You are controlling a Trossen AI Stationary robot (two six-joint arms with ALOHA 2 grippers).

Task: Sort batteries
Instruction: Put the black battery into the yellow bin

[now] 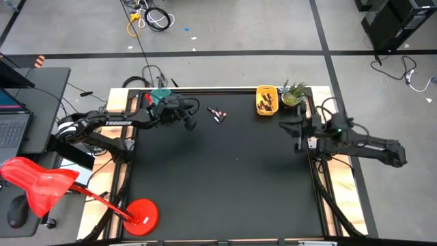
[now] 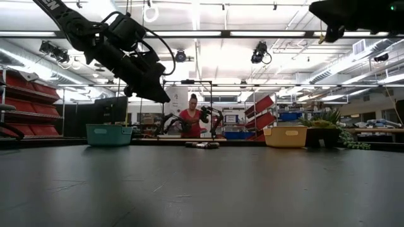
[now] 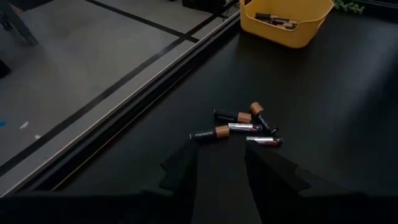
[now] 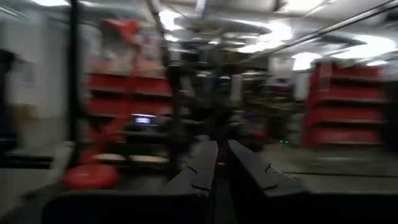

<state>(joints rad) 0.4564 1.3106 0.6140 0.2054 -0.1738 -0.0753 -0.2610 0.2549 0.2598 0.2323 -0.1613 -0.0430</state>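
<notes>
A small cluster of batteries [image 1: 217,115], dark with copper ends, lies on the black table near its far edge; it also shows in the left wrist view as the batteries [image 3: 239,127] and in the low view [image 2: 202,145]. My left gripper [image 1: 190,124] hovers above the table just left of them, open and empty; its fingers [image 3: 186,168] point toward the cluster. My right gripper [image 1: 298,133] waits at the table's right edge, raised and shut, pointing level across the table. The yellow tray [image 1: 266,100] holds more batteries. The teal tray [image 1: 161,96] sits partly under my left arm.
A potted plant [image 1: 293,93] stands right of the yellow tray at the far right corner. A red lamp stand [image 1: 140,213] sits on the table at its near left corner. A person [image 2: 191,120] stands in the room beyond the far edge. Bare black tabletop [image 1: 225,184] fills the middle.
</notes>
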